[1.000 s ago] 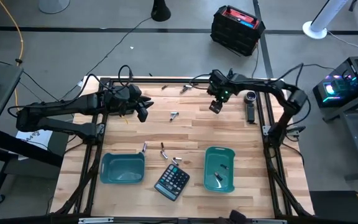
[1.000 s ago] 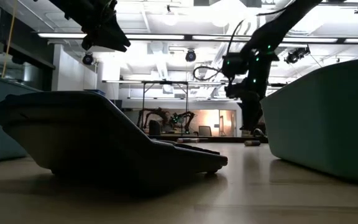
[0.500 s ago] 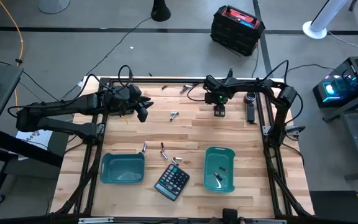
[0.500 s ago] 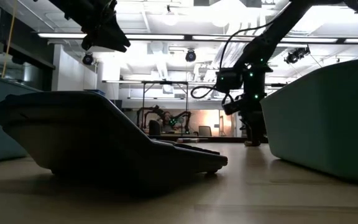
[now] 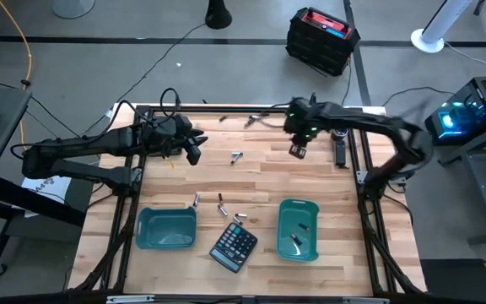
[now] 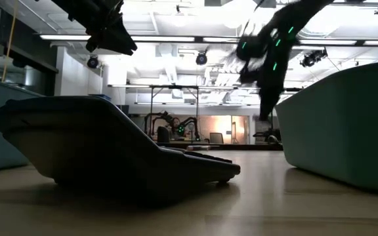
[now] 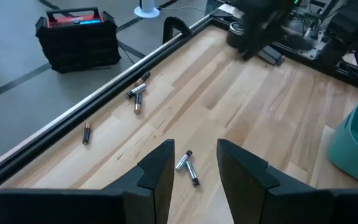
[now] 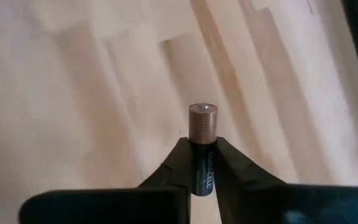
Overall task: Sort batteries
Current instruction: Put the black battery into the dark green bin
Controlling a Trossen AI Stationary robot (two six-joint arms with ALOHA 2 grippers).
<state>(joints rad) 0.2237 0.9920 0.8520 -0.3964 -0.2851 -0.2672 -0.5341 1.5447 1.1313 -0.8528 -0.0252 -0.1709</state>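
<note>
A battery, black with a copper end, sits in my right gripper, which is shut on it above the table's far right part. Loose batteries lie flat on the wood: two near the middle, more by the far edge, and several near the calculator. Two batteries lie in the right teal tray. My left gripper hangs open above the table's far left part, with nothing between its fingers. My right gripper pinches the battery's black body between its two fingertips. The fingers point steeply down and lie along the battery. Its copper end sticks out past the tips, and the battery hangs clear of the table.
A second teal tray stands near the front left. A black remote-like stick lies at the far right edge. The calculator fills the front of the low view. Bare wood lies in the table's middle.
My right gripper has sunk to the table top at the far right and then risen again quickly, blurred in the low view. My left arm has kept still.
</note>
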